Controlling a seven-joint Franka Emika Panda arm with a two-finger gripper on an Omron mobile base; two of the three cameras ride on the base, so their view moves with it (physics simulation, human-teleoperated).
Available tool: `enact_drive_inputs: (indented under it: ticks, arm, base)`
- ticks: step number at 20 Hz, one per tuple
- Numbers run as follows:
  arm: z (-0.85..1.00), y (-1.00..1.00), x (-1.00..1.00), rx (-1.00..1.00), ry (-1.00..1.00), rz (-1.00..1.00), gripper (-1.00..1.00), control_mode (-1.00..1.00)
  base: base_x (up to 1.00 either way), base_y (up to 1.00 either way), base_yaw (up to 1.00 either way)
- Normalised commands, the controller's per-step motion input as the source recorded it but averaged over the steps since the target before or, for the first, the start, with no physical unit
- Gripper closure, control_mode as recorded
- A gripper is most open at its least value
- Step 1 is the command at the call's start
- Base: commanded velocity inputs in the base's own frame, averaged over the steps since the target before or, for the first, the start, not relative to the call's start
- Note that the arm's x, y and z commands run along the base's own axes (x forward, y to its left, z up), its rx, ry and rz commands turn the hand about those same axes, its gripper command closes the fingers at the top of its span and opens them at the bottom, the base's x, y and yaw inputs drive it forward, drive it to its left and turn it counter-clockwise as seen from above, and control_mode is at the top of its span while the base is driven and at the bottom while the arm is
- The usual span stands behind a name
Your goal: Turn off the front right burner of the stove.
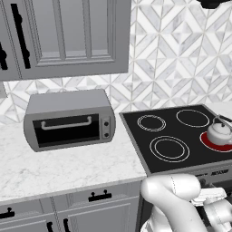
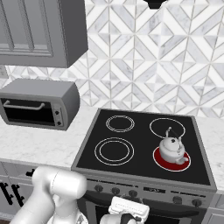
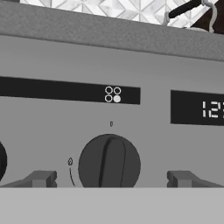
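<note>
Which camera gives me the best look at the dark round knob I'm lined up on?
The hand view: the dark round knob sits centred and close between the open pincer fingertips. The right base view shows small knobs along the stove's grey front panel, too small to tell which; in the left base view the arm covers that panel.

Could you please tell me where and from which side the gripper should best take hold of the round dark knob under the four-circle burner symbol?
Grip the raised ridge across the round dark knob, coming straight at the grey front panel. The ridge stands nearly upright, so the open gripper fingertips should close on its left and right faces.
</note>
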Motion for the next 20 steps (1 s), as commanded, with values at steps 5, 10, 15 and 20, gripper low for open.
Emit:
enact_drive_inputs:
  ticks: [5,10,15,20]
  arm:
    - [0.00,-0.04,0.00,0.00,0.00,0.00,1.00,-1.00]
    - [0.00,-0.23,0.00,0.06,0.00,0.00,1.00,-1.00]
    - [0.10,-0.30,0.00,0.15,0.00,0.00,1.00,-1.00]
    - [0.40,-0.29,0.03,0.31,0.01,0.00,1.00,-1.00]
  base:
    - [0.00,0.00,0.00]
    - [0.00,0.00,0.00]
    - [0.00,0.00,0.00]
    - [0.00,0.00,0.00]
